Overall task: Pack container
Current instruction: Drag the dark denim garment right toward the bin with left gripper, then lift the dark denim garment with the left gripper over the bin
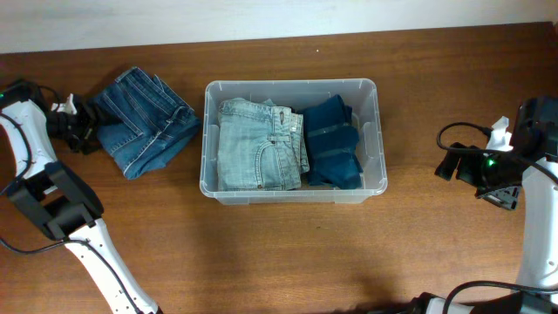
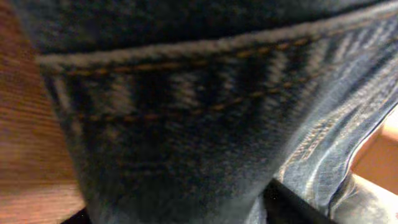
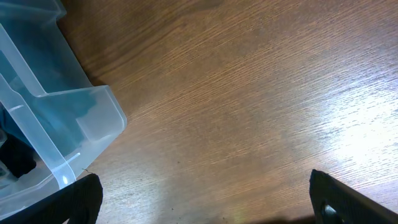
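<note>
Brown wooden bench (image 1: 279, 253) all the way across, and the nearest stretch, in front of the container (image 1: 292, 83), is bare wood grain.

Out to the right of the container, well apart from it, there's the right pincer (image 1: 449, 166). Its wrist camera shows both fingers (image 3: 78, 199) down in the bottom corners, spread wide with only wood between them. Wide open, nothing held, and one clear rounded corner of the container is in its view.

The container itself sits mid-bench, long side running left to right. Inside, a folded pair of pale jeans (image 1: 257, 144) fills its left half and a folded pair of dark jeans (image 1: 334, 148) lies in its right half. The two are touching in the middle.

Left of the container, just beside it, a third folded pair, the blue jeans (image 1: 144, 122), lies flat on the bench. The left pincer (image 1: 87, 131) is right at the edge of that pair, on the side away from the container. Its wrist camera is pressed in so close that denim and a stitched seam (image 2: 186, 74) fill the frame. Whether the jaws have closed on the cloth, I cannot tell.

Beyond the container, a strip of pale wall (image 1: 279, 17) runs along the back.
</note>
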You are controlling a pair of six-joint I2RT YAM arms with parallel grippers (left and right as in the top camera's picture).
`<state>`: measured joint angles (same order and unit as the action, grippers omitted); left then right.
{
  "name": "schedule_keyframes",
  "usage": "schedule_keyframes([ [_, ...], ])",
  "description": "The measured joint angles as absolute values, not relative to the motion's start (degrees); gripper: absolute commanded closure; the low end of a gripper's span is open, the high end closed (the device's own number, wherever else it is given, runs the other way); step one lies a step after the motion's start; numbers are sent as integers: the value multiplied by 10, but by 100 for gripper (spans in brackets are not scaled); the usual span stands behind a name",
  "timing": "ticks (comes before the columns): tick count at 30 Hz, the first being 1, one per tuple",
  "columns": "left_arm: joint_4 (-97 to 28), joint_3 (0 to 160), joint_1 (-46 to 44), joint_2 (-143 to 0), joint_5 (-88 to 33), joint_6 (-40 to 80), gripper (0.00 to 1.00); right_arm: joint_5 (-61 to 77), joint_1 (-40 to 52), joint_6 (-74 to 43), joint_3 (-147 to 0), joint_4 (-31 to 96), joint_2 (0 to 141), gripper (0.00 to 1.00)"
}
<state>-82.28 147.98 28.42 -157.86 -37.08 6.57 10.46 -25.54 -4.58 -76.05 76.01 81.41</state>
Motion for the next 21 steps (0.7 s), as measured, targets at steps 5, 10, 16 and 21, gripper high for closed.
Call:
schedule_keyframes([
  [5,-823,1480,284,-1580,-375,64,72,105,-255,-46,-761,760,814,2],
  [10,-825,1481,285,-1580,-385,63,96,105,-255,-45,-761,760,814,2],
  [16,-841,1495,286,-1582,-385,62,99,105,-255,-46,-761,760,814,1],
  [21,-890,1561,283,-1600,-379,62,99,105,-255,-46,-761,760,814,2],
])
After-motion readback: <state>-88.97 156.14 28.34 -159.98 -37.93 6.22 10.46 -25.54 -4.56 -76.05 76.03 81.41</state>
